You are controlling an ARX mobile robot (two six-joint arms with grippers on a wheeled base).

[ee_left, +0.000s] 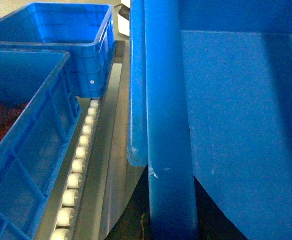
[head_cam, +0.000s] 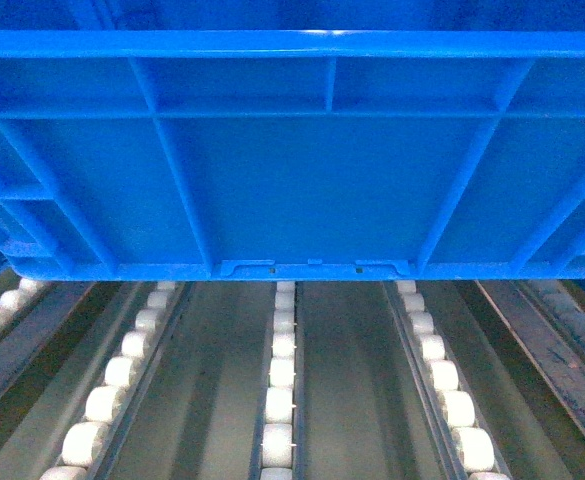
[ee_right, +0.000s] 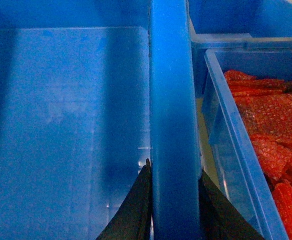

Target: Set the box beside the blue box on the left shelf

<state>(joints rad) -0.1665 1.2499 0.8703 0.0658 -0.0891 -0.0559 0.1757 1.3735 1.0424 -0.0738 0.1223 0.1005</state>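
Where head view lacks it — right gripper [ee_right: 174, 187] astride box [ee_right: 66, 125] rim.

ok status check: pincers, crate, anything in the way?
Right pincer clamped on the crate rim. Left pincer barely in view, state unclear. Crate up above the roller bed. Neighbour crates close on both sides.

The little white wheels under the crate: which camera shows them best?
The head view: several rows of white wheels run in grey rails beneath the box. The left wrist view shows one row beside a neighbouring crate; the right wrist view shows none.
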